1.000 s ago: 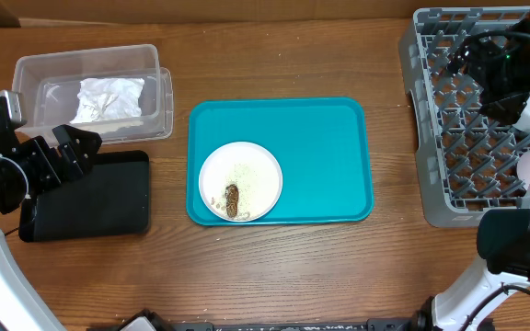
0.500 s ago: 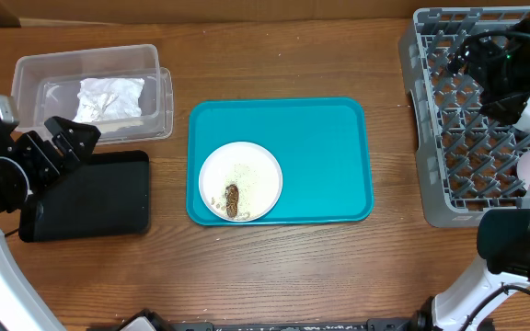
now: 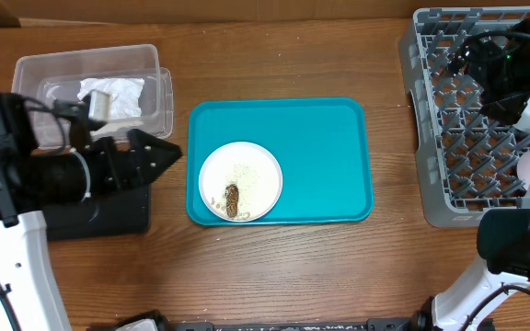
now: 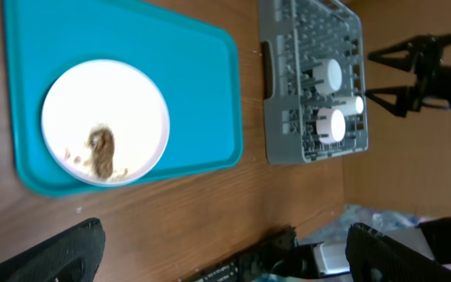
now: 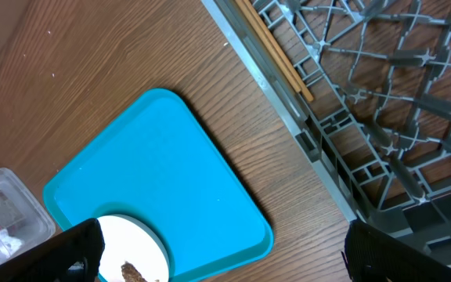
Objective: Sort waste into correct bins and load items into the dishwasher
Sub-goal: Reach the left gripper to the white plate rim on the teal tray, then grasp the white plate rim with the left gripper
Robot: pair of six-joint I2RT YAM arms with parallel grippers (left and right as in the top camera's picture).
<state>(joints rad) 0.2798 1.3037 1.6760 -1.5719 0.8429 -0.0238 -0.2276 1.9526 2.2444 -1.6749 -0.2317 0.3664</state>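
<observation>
Plate (image 4: 104, 121), round and glossy white, lies ahead of the left jaws, off to one side, on a smooth teal tray (image 4: 202, 86); rice grains (image 3: 244, 175) and a brown lump (image 4: 99, 147) sit on it. Both the left jaws and the right jaws spread wide, empty. Thin wooden chopsticks (image 5: 276, 48) lie ahead of the right jaws in the grey gridded rack (image 5: 382, 94).

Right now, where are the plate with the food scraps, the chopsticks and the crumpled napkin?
plate (image 3: 270, 188): overhead view, bare right-hand part of its surface.
chopsticks (image 5: 279, 56): right wrist view, about halfway along the pair.
crumpled napkin (image 3: 122, 92): overhead view, middle of its visible white part.
</observation>
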